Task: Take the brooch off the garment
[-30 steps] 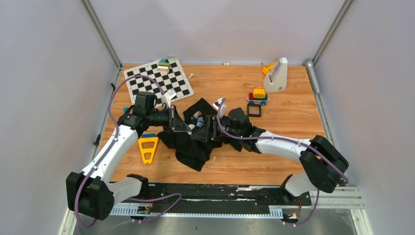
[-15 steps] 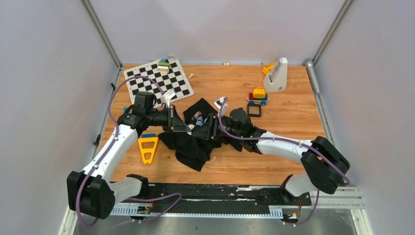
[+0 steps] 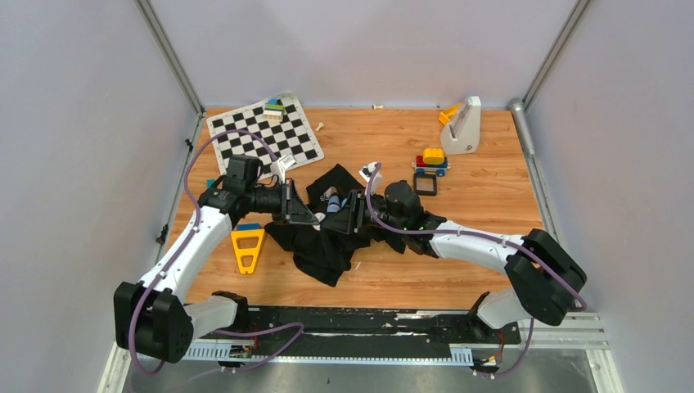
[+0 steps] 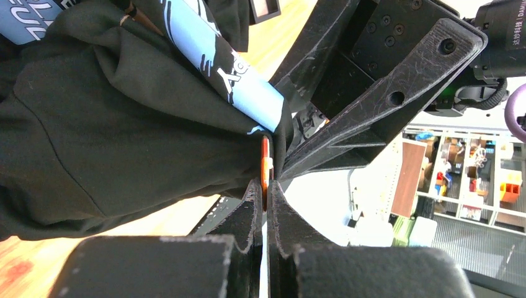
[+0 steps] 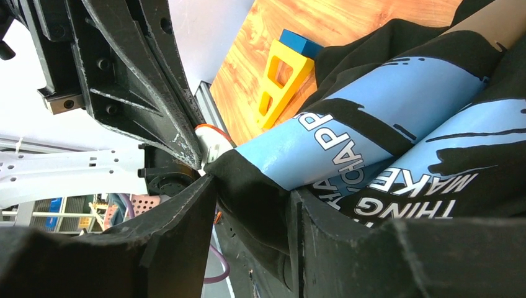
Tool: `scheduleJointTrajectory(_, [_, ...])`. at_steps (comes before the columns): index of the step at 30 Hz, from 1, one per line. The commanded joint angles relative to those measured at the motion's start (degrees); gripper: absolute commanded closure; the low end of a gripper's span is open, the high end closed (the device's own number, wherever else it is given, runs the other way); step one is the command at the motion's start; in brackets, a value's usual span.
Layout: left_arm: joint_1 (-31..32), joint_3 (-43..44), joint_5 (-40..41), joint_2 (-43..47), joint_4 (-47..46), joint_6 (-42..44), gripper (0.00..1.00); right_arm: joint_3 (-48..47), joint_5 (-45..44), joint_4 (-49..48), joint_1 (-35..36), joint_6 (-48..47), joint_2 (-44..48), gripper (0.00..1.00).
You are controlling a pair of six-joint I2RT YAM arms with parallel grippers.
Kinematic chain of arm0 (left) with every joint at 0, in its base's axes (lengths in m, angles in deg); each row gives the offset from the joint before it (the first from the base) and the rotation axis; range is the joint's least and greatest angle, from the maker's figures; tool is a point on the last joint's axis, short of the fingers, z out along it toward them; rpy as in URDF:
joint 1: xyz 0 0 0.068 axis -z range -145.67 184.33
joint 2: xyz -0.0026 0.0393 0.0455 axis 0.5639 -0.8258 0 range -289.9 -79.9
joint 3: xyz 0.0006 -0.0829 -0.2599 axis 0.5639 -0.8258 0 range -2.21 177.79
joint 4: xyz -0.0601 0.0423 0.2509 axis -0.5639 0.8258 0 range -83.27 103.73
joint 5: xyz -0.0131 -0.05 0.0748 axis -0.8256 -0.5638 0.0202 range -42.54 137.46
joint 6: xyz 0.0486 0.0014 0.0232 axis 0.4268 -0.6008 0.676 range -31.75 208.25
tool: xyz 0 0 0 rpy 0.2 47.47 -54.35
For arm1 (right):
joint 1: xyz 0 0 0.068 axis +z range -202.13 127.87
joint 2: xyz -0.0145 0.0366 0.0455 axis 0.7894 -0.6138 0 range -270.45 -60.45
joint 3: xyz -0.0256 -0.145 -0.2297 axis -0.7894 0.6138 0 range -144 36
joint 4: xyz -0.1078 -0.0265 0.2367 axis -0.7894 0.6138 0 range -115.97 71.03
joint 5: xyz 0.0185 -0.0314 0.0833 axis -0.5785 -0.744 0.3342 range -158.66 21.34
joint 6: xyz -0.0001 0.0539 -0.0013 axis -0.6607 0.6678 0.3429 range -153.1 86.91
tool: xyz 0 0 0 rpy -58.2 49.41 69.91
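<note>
The garment point(image 3: 323, 250), a black T-shirt with a light-blue graphic and white lettering, lies bunched at the table's middle. My left gripper point(image 3: 311, 216) reaches it from the left and my right gripper point(image 3: 331, 219) from the right, tips nearly meeting. In the left wrist view my left gripper point(image 4: 265, 186) is shut on the brooch point(image 4: 265, 164), a thin coppery piece seen edge-on at the edge of the garment point(image 4: 111, 124). In the right wrist view my right gripper point(image 5: 251, 189) is closing on a black fold of the garment point(image 5: 384, 105), with the brooch point(image 5: 211, 138) just beyond it.
A yellow triangular piece point(image 3: 247, 248) lies left of the shirt. A chessboard mat point(image 3: 263, 135) is at the back left. A toy car point(image 3: 430, 161), a black square frame point(image 3: 425, 184) and a white stand point(image 3: 462, 124) are at the back right.
The left gripper keeps its hold. The right gripper has closed partway on the fold.
</note>
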Motion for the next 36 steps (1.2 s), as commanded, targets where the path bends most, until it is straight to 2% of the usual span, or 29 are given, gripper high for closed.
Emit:
scheduleJointTrajectory(1, [-0.2, 1.0, -3.9, 0.4, -0.1, 1.3, 1.0, -1.0, 1.5, -3.6, 0.1, 1.0, 0.3, 0.54])
scheduleJointTrajectory(15, [-0.2, 0.1, -5.2, 1.5, -1.6, 0.2, 1.0, -0.6, 4.0, -9.9, 0.0, 6.8, -2.4, 0.6])
scheduleJointTrajectory(21, [-0.2, -0.2, -4.9, 1.6, -1.2, 0.0, 1.0, -0.9, 2.6, -8.0, -0.3, 5.9, -1.8, 0.71])
scheduleJointTrajectory(26, [-0.2, 1.0, -3.8, 0.9, 2.0, 1.4, 1.0, -1.2, 1.4, -6.4, -0.3, 4.5, -1.3, 0.71])
scheduleJointTrajectory(29, [-0.2, 1.3, -4.0, 0.2, 3.7, 2.3, 1.0, -2.0, 2.9, -6.4, -0.4, 4.4, -2.0, 0.66])
scheduleJointTrajectory(36, [-0.2, 0.4, -5.1, 0.3, 1.4, 1.0, 1.0, -1.5, 5.0, -10.0, -0.4, 7.1, -3.7, 0.64])
